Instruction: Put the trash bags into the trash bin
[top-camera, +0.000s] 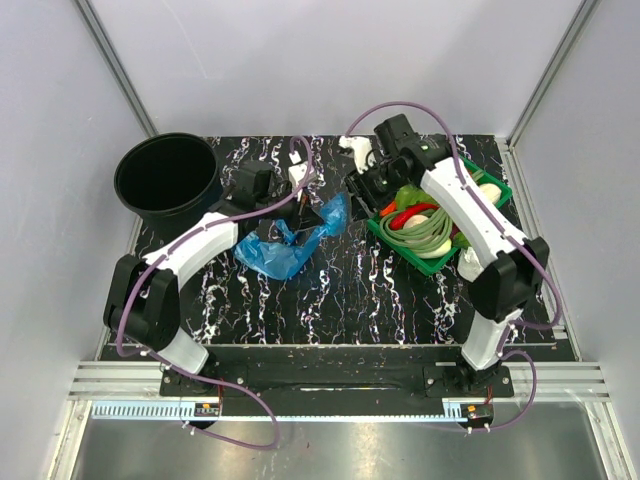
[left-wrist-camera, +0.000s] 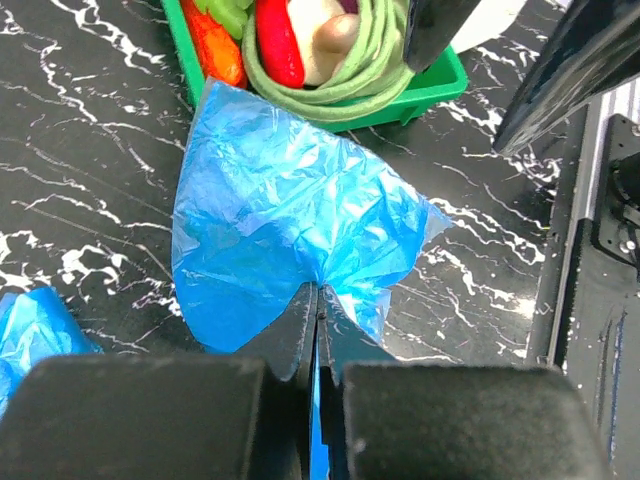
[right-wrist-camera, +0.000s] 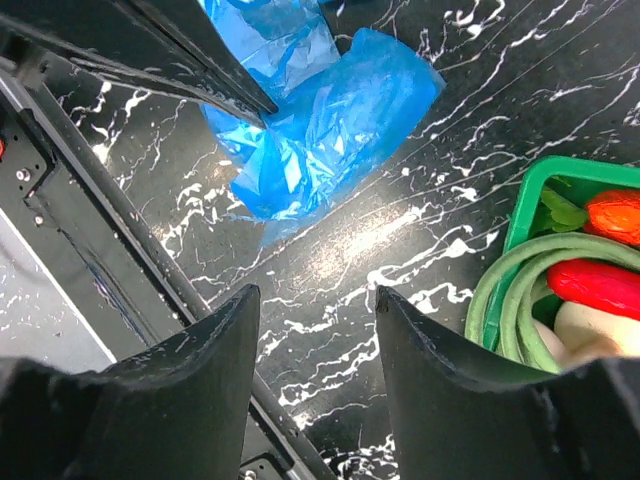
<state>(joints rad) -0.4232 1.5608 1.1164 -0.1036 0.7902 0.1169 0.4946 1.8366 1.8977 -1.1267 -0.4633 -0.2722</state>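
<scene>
Far left on the tabletop (top-camera: 350, 290), trash bin (top-camera: 165, 175): tall, matte black, round-rimmed. Mid-tabletop, well apart from it, trash bags (left-wrist-camera: 290, 220): glossy, wrinkled, translucent blue film, one sheet fanned out from the left end effector (left-wrist-camera: 318, 310), pinched tight on its edge. Right end effector (right-wrist-camera: 315, 300) parted, gripping nothing, near the green tray (right-wrist-camera: 530, 200).

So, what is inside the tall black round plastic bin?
The tall black plastic bin shows only its dark, bare inside; nothing visible lies there. Deep shadow could cover something small at the bottom.
</scene>
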